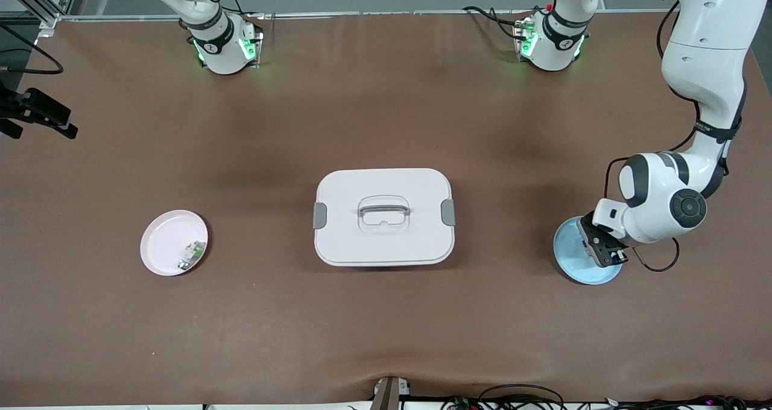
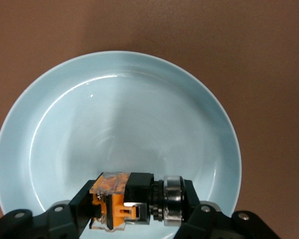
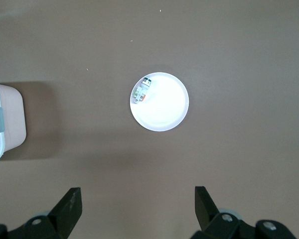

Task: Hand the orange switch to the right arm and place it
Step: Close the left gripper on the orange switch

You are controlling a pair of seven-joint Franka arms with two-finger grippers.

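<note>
The orange switch point(image 2: 120, 201), a small black block with an orange body and a silver ring at one end, sits between the black fingers of my left gripper point(image 2: 139, 205), which is shut on it. The switch is at the rim area of a light blue plate point(image 2: 114, 119). In the front view the left gripper point(image 1: 603, 250) is down over that blue plate point(image 1: 573, 260) at the left arm's end of the table, and its hand hides the switch. My right gripper point(image 3: 138, 204) hangs open and empty, high above bare table beside a pink plate point(image 3: 164, 107). Both arms' bases show in the front view.
A white lidded box with a grey handle point(image 1: 383, 217) stands mid-table. The pink plate point(image 1: 166, 244) lies toward the right arm's end and holds a small green-white-grey part point(image 1: 192, 254). Cables run along the table edge nearest the front camera.
</note>
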